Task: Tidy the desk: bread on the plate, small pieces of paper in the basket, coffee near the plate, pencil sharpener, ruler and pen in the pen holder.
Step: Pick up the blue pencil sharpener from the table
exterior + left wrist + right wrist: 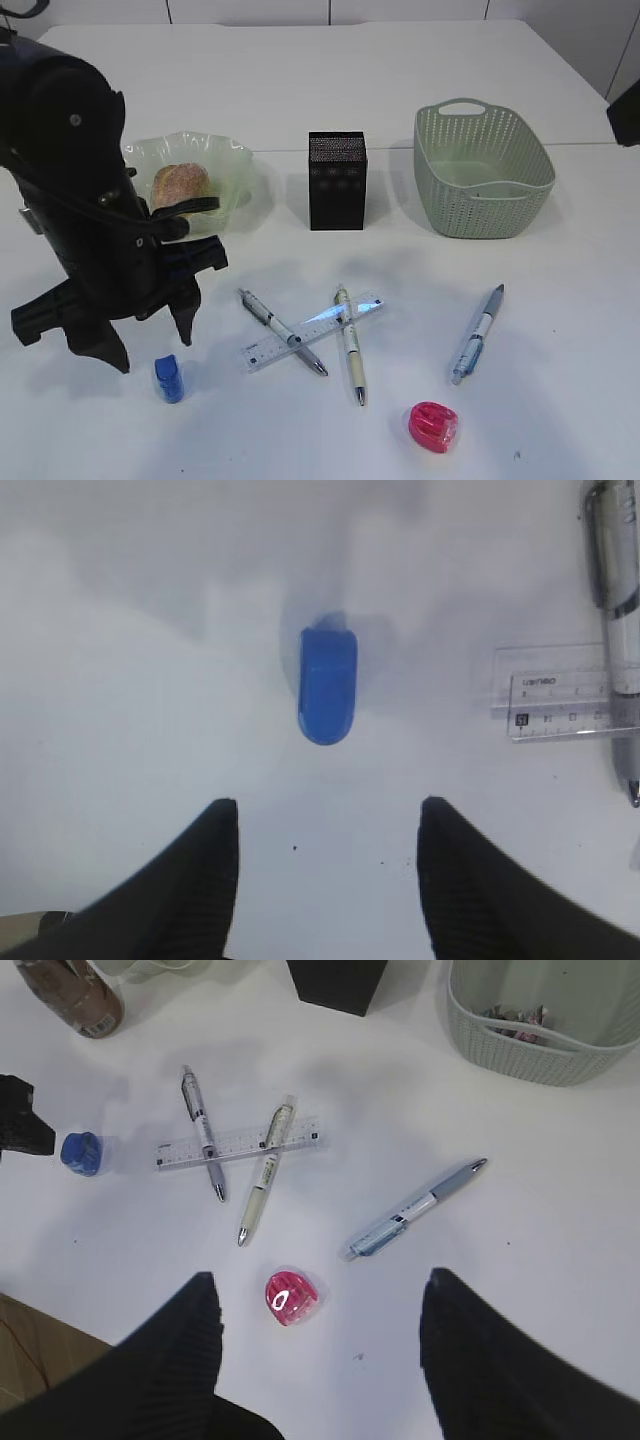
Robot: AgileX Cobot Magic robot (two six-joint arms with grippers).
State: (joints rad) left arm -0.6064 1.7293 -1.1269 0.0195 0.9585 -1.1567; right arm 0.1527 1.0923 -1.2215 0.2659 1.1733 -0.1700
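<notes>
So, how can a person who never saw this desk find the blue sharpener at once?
Start at the glass plate with the bread, at the back left of the desk. Come straight toward the front edge, left of the crossed pens and ruler: the blue sharpener lies there alone. The other sharpener is pink and lies far to the right.

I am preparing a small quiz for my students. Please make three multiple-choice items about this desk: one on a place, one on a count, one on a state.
1. Where is the bread?
A. in the basket
B. on the plate
C. on the bare desk

2. How many pens lie on the desk?
A. one
B. three
C. five

3. How is the left pincer?
A. open, holding nothing
B. shut on a pen
C. shut on the ruler

Answers: B, the loaf sits in the ruffled dish; B, two cross the ruler, one lies apart; A, its jaws stand apart with the blue sharpener beyond them.
</notes>
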